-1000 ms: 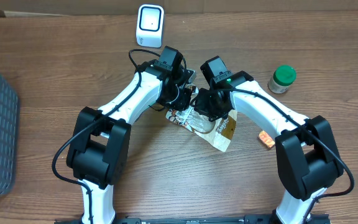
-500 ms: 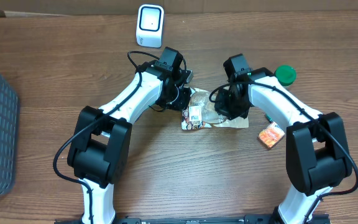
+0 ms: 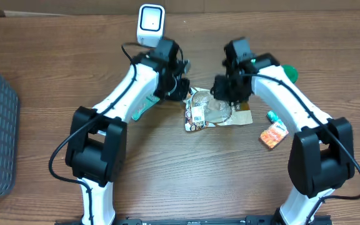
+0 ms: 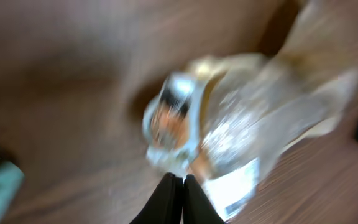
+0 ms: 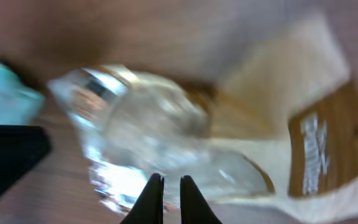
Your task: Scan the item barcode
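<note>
Stage: early | bag [image 3: 212,115] on table [image 3: 36,75], apart from scanner [image 3: 150,24] | left gripper [image 4: 175,186], right gripper [image 5: 165,186]: both clenched, hold on bag unclear | left to do: lift, show barcode.

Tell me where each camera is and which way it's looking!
Overhead: fixed above the table, looking straight down; it shows the left arm and right arm on either side of the snack bag.
Left wrist: rides on the left arm, looking down past the shut left gripper at the blurry bag.
Right wrist: rides on the right arm, looking down past the shut right gripper at the bag.
Shared: all three views show the bag.
</note>
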`<act>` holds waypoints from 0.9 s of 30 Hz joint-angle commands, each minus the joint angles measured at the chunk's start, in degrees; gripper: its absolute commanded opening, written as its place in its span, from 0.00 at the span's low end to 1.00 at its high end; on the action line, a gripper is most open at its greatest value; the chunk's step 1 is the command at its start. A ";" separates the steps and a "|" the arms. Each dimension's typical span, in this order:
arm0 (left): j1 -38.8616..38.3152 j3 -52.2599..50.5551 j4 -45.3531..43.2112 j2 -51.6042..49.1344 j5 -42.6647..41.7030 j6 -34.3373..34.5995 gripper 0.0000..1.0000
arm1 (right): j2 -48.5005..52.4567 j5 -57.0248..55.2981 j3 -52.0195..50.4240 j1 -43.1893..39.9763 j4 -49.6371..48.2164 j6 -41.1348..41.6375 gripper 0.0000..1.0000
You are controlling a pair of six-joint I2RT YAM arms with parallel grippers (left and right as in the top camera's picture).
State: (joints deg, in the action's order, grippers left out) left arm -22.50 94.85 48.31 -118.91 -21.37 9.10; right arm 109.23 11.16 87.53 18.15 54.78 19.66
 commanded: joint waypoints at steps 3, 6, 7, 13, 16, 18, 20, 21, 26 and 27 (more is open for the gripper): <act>-2.05 2.29 -3.58 2.19 -7.61 5.42 0.07 | -1.14 -1.25 -0.63 0.09 -3.19 -1.70 0.08; -4.87 -0.35 -8.72 -0.15 -7.65 11.04 0.04 | 0.48 -1.53 -2.86 0.07 -5.55 0.13 0.06; -6.10 -0.79 -10.12 -1.64 -7.67 13.86 0.04 | 1.36 -1.46 -2.97 0.02 -5.42 0.28 0.04; -9.20 -0.83 -9.66 -7.13 -6.23 23.30 0.04 | 4.31 -1.25 -4.09 -1.11 -4.81 1.03 0.04; -9.25 -0.96 -7.50 -7.48 -2.58 25.99 0.04 | 5.35 -0.57 -5.14 -2.56 -4.90 1.55 0.04; -9.22 -0.96 -6.88 -7.48 -0.83 26.12 0.04 | 5.51 -0.37 -6.01 -3.72 -5.05 1.55 0.04; -9.25 -0.98 -5.99 -7.48 2.51 26.86 0.04 | 5.73 -0.37 -6.43 -4.59 -4.98 1.53 0.04; -9.25 -1.01 -5.33 -7.48 4.46 28.39 0.04 | 5.77 -0.44 -6.99 -5.27 -5.27 1.53 0.04; -8.59 -1.01 -4.74 -7.48 5.57 30.10 0.04 | 5.79 -0.55 -9.53 -8.33 -5.95 1.53 0.04; -8.57 -1.03 -4.57 -7.48 6.29 30.08 0.04 | 5.79 -0.57 -9.68 -8.94 -5.18 1.51 0.04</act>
State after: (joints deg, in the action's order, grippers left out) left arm -31.94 94.21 42.57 -126.02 -21.80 37.50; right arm 114.08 12.60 79.40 11.44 48.66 20.99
